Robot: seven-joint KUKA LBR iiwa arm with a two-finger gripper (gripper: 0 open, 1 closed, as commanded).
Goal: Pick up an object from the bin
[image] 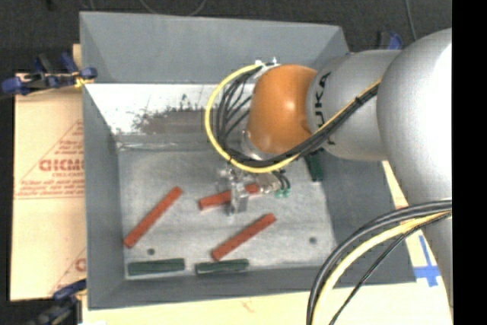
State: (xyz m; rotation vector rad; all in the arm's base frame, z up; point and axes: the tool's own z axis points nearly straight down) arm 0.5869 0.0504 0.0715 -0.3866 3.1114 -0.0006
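One red stick (214, 201) at mid-floor of the bin (103, 202) lies directly under the gripper (237, 195), long axis running toward the left wall; the gripper's opening cannot be told.

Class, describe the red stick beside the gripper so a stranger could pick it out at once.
Look in the grey bin and find the gripper near the middle of its floor. A red stick juts out leftward from under it, almost level. The left red stick and the front red stick lie slanted, apart from the gripper.
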